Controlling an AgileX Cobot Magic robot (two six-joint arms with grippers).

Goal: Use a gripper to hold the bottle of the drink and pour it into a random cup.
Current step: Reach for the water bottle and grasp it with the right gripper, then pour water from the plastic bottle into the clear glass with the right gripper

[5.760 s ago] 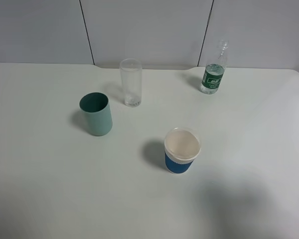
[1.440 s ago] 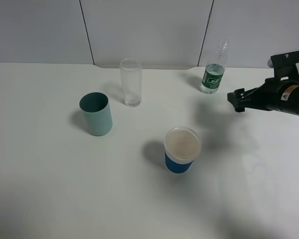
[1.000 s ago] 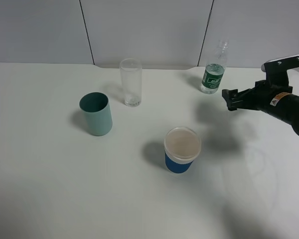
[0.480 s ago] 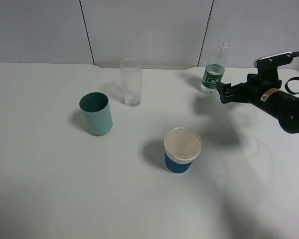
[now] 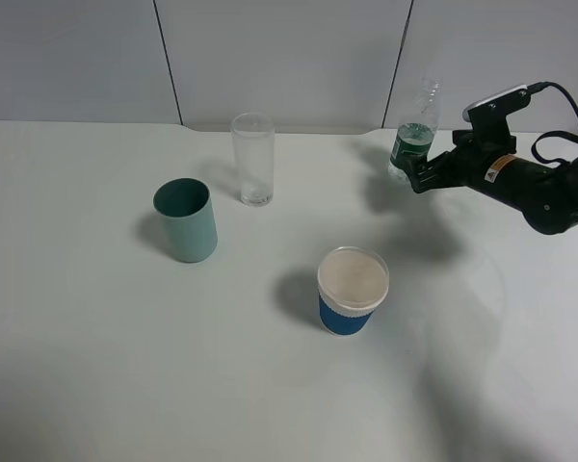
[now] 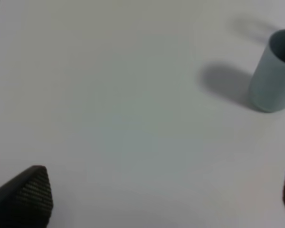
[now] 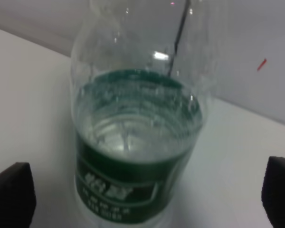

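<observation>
The right end effector (image 5: 416, 177), fingers spread, flanks the upright bottle (image 5: 410, 146) near the table's far edge; gripping, lifting and pouring into the cup (image 5: 253, 159) remain.

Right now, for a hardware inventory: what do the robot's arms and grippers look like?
The right gripper and its arm are black, with a small orange-white sticker, looping black cables and a pale-topped bracket. The left gripper shows only dark, textured fingertips.
</observation>
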